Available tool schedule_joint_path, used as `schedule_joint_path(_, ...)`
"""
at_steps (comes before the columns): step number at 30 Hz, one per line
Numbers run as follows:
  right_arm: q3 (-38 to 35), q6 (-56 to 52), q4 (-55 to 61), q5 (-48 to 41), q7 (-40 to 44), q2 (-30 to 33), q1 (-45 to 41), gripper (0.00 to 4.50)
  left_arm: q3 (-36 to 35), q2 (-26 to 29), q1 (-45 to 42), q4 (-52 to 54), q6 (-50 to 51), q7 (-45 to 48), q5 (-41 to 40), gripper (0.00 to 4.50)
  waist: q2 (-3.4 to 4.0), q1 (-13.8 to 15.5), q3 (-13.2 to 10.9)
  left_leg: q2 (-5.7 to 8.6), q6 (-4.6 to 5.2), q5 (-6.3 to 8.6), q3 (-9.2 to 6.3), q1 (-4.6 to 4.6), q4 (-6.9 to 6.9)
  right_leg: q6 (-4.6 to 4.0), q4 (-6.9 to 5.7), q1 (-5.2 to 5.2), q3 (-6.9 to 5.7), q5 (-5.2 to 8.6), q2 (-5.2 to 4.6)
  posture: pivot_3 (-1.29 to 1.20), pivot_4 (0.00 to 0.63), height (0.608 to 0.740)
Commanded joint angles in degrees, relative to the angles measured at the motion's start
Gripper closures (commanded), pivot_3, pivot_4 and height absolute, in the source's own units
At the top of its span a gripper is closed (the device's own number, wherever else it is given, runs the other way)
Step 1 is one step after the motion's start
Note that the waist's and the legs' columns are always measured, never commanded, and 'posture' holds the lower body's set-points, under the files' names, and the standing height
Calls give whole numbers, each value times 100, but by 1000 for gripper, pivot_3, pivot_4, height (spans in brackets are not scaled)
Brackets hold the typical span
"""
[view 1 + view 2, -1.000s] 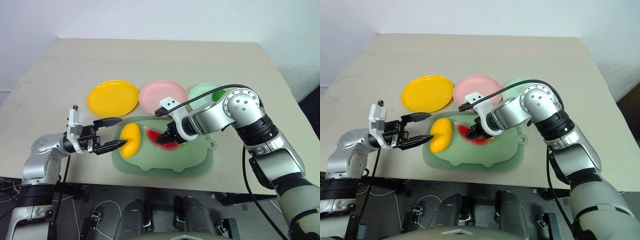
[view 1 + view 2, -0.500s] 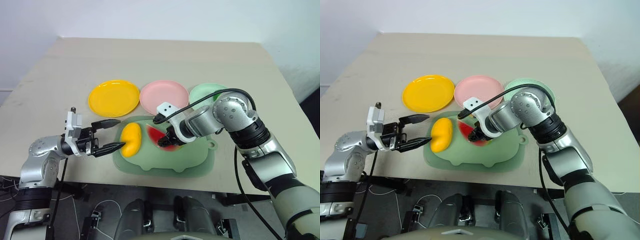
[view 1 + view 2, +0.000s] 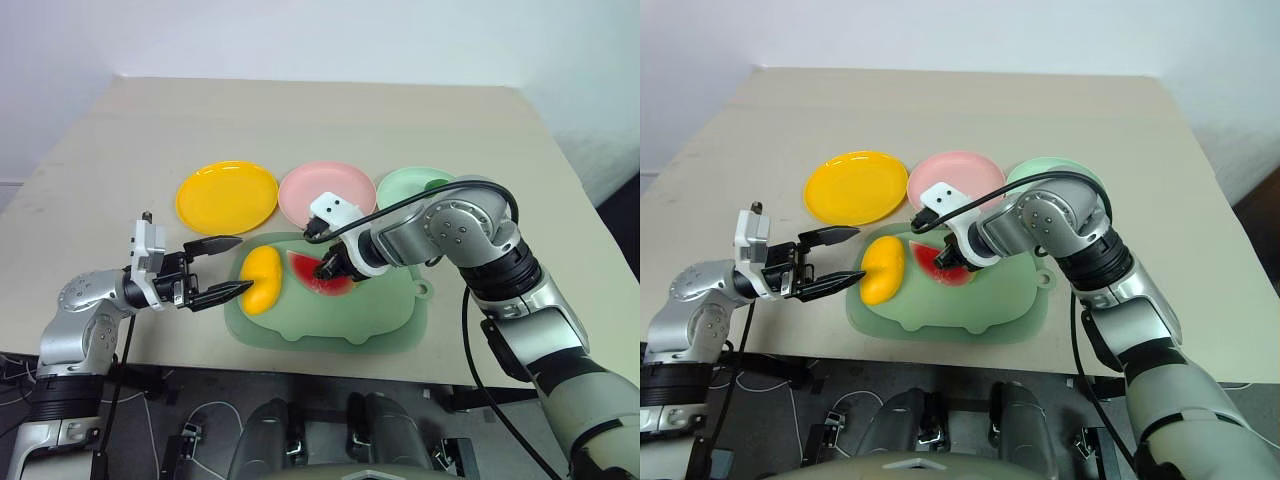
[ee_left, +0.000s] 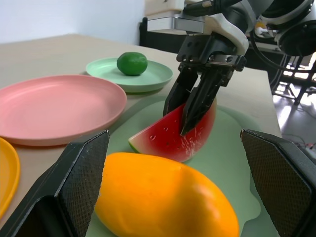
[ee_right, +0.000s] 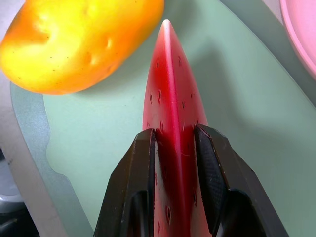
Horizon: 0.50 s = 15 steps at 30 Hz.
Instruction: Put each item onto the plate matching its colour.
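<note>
My right gripper [image 3: 328,268] is shut on the red watermelon wedge [image 5: 170,98], pinching its flat sides from above while its green rind rests on the pale-green board [image 3: 330,320]. Beside the wedge on the board lies the yellow mango [image 3: 261,279]. My left gripper [image 3: 240,264] stands open and level at the board's left edge, its fingers either side of the mango's near end without touching it. Behind the board stand the yellow plate [image 3: 227,196], the pink plate [image 3: 325,190] and the mint green plate [image 3: 410,187]. The small dark-green fruit [image 4: 132,63] sits on the green plate.
The board has a small tab [image 3: 424,291] on its right side and lies close to the table's front edge [image 3: 300,352]. The beige tabletop [image 3: 320,120] stretches bare behind the plates. My right forearm and its cable reach over the green plate.
My right wrist has rolled and its fingers have closed onto the watermelon wedge. The left arm and the mango have stayed put.
</note>
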<state>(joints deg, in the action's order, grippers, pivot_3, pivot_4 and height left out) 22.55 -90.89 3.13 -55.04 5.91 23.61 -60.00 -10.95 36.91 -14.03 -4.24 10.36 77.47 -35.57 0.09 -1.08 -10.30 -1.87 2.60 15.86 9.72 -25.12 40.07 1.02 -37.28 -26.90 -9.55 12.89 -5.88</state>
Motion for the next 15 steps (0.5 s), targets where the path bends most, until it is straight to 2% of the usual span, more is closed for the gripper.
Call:
schedule_joint_path(1,103,-161,-1,168,225,23,100,3644,-96,7,205,510,12,-123,-110,0,0,-3,0,0,0,0,0,-1,-1,0,0,-2,0,0,0,0,150,696)
schedule_joint_path(6,87,-161,54,324,493,59,119,3644,-74,-45,569,1282,224,-471,-209,0,0,0,0,0,-1,0,0,-3,-9,0,7,-4,0,0,-1,0,150,696)
schedule_joint_path(15,39,-161,49,426,774,114,57,658,-31,15,475,2043,861,-1057,-422,0,3,5,-3,2,1,-7,-5,-27,-8,-3,7,-25,-2,-3,0,0,150,696)
